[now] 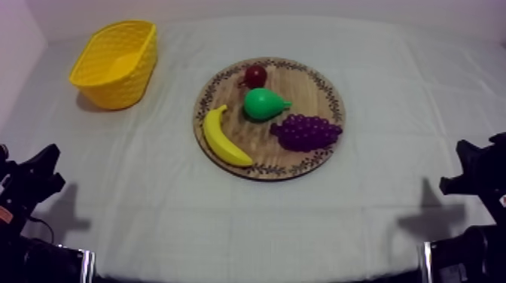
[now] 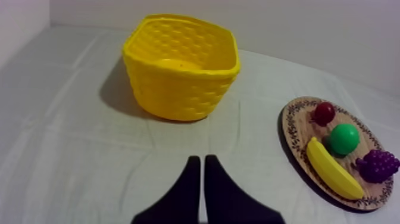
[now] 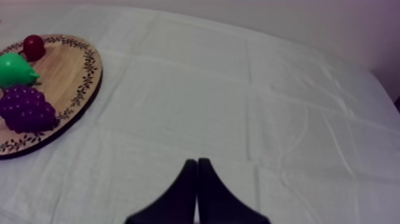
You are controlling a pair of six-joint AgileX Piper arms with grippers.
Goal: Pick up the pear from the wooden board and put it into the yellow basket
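Both our left gripper (image 2: pixel 198 159) and right gripper (image 3: pixel 196 161) sit closed and empty, nothing started yet: next we open the left and reach for the pear (image 1: pixel 263 104) on the wooden board (image 1: pixel 307 81).

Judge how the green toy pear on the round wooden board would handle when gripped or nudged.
The green toy pear looks smooth and hard, so a grip may slip. It lies on its side on the round wooden board, so a nudge might roll it toward the small red fruit or purple bunch of grapes. Its uniform plastic look suggests it is light.
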